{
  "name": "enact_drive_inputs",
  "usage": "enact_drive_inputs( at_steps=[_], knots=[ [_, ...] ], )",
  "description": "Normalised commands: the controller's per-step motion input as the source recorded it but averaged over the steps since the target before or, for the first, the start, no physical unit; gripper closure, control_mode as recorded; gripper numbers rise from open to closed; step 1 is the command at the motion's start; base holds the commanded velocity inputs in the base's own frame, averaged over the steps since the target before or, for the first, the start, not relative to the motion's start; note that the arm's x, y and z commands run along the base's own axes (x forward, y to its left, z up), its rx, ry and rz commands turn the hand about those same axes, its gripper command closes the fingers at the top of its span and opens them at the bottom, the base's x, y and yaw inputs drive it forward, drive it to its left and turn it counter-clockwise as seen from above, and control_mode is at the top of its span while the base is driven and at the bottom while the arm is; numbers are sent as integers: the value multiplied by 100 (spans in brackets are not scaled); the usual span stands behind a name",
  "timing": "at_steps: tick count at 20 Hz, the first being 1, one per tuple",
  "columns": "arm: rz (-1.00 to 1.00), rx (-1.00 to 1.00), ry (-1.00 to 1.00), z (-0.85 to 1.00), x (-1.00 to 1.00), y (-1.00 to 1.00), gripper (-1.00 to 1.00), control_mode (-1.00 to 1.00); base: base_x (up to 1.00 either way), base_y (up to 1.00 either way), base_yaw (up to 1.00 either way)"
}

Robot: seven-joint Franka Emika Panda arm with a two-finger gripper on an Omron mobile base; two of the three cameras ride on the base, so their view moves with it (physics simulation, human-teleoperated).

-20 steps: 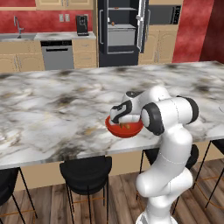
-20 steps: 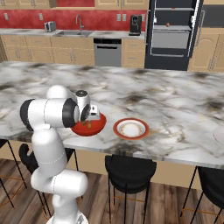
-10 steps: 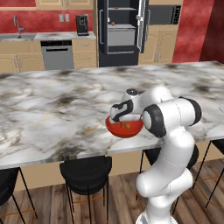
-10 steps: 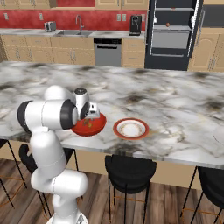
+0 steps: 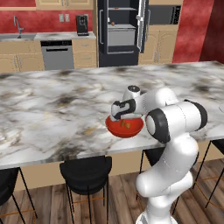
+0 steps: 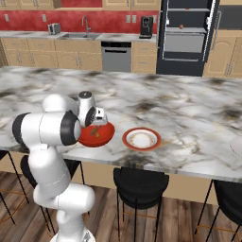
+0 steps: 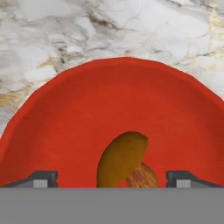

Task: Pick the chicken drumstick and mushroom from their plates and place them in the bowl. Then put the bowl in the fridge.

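Left base view, left to right: the marble counter runs across the frame with black stools beneath its near edge. The black fridge stands at the back wall with its door open, grey shelves visible. The red bowl sits on the counter near its front edge. The gripper hangs directly over the bowl, pointing down into it.

Right base view, left to right: the gripper is above the bowl. Just beside the bowl, to its right, lies the red-rimmed plate with a white centre. The pale plate sits at the far right edge of the counter, well apart. The fridge is at the back.

Hand view: the 2 fingertips stand wide apart, clamped on nothing. Between them, something brown rests inside the bowl, paler brown at the lower end; whether this is the mushroom cannot be told.
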Motion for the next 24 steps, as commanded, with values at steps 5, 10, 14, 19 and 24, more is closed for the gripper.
enact_drive_inputs(
  at_steps=[5,10,14,19,24],
  knots=[
    [-9,0,-11,34,-38,-15,-100,-100,0,0,0],
    [-16,0,-6,25,-48,-11,-100,-100,0,0,0],
    [-21,0,0,25,-47,-6,-100,-100,0,0,0],
    [-14,3,0,19,-55,-13,-100,-100,0,0,0],
    [-7,4,0,12,-51,-13,-100,-100,0,0,0]
  ],
)
